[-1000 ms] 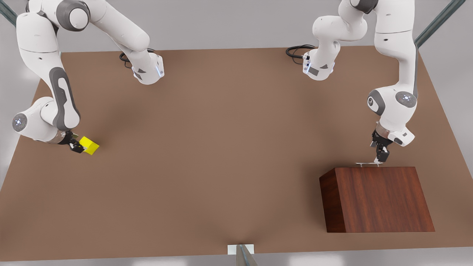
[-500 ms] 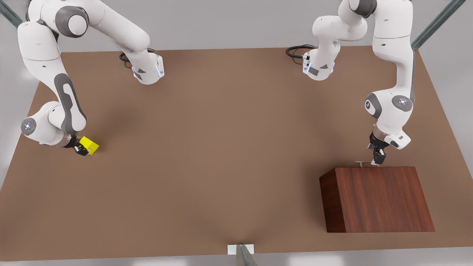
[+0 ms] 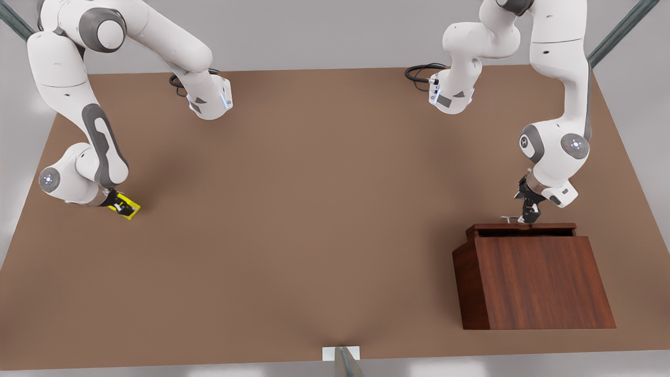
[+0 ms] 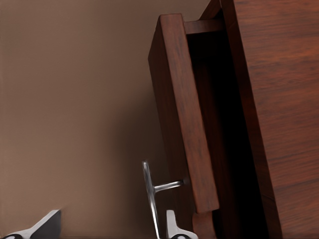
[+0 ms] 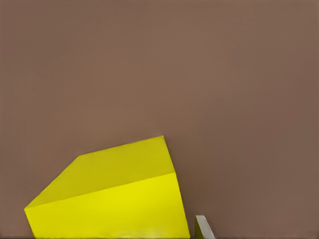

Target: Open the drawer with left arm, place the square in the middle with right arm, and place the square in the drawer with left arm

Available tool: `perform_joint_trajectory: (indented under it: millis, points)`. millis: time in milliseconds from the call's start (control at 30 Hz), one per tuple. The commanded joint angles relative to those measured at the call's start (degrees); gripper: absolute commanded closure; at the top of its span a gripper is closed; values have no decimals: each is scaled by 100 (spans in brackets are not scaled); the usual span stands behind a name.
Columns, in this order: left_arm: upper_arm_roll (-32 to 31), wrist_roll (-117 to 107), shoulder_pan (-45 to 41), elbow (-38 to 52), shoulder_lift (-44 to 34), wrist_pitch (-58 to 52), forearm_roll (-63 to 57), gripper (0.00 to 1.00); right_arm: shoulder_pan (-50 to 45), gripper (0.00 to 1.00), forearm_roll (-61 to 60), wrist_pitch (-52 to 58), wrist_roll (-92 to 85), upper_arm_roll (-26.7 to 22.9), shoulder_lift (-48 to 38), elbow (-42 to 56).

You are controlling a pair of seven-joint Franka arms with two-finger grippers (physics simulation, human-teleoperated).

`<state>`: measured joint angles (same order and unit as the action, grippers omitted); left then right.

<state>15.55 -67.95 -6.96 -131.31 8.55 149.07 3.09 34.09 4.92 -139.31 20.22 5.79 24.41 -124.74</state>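
Observation:
The drawer (image 3: 523, 229) of the wedge-shaped wooden cabinet (image 3: 534, 280) stands pulled out a little at the front view's right. Its silver bar handle (image 4: 149, 196) lies between my left gripper's (image 3: 527, 213) fingers, which stand apart, one fingertip (image 4: 172, 226) tucked between the bar and the drawer front. The yellow square (image 5: 112, 196) rests on the table at the front view's left. My right gripper (image 3: 123, 208) is down over the square (image 3: 132, 211), open, with one fingertip (image 5: 203, 226) just beside a face of the cube.
The brown tabletop (image 3: 314, 209) spreads wide between the two arms. Both arm bases (image 3: 209, 99) and their black cables sit along the far edge. A metal post (image 3: 343, 361) stands at the near edge.
The drawer has slid out from flush to slightly open as my left gripper drew back with the handle. My right gripper has come down over the square, covering most of it.

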Motion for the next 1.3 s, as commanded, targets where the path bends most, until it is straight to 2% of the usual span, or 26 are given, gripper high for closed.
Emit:
perform_joint_trajectory:
  millis: [0, 100, 133, 233, 333, 633, 733, 900, 933, 1033, 1067, 1167, 1233, 1267]
  points:
    - [0, -8, 2, 0, -2, -18, -1, 0, 1, 12, 1, 0, 0, 1, 2, 2]
    - [0, -8, 2, 0, -90, -185, 8, 0, 1, 13, 1, 202, 0, 27, -16, 11]
    - [9, -25, 2, 0, -117, -273, 8, 0, 1, 17, 9, 158, 0, 19, -16, 37]
    - [18, -34, 2, 0, -196, -493, 8, 0, 1, 37, 9, 123, -9, 19, -7, 81]
    - [18, -34, 2, 0, -284, -713, 8, 0, 1, 45, 9, 114, -9, 19, -7, 90]
    - [18, -78, 2, -27, -424, -1073, -1, 0, -165, 45, 9, 255, 26, 221, -306, 169]
    - [18, -78, 2, -35, -468, -1179, -1, 0, -174, 45, 1, 694, 148, 721, -297, 617]
    - [18, -78, 2, -35, -477, -1275, -1, 0, -183, 45, 18, 1072, 1879, 2364, -332, 1144]
    - [18, -78, 2, -35, -503, -1363, -1, 0, -419, 45, 18, 1178, 2047, 2620, -306, 1399]
    - [18, -78, 2, -35, -538, -1460, -1, 0, -1536, 45, -8, 1467, 2153, 2620, -139, 1935]
    - [18, -78, 2, -35, -582, -1547, -1, 0, -2062, 45, 9, 1836, 2923, 2620, 63, 2470]
    - [18, -87, 2, -35, -618, -1671, -1, 0, -3197, 45, 9, 1933, 5000, 2612, 353, 3139]
    - [18, -96, 2, -35, -618, -1724, 8, 0, -4067, 45, 9, 2680, 6169, 2568, 924, 4334]
    - [18, -96, 2, -27, -626, -1697, -1, 0, -4445, 45, 246, 2725, 6731, 2568, 1197, 4730]
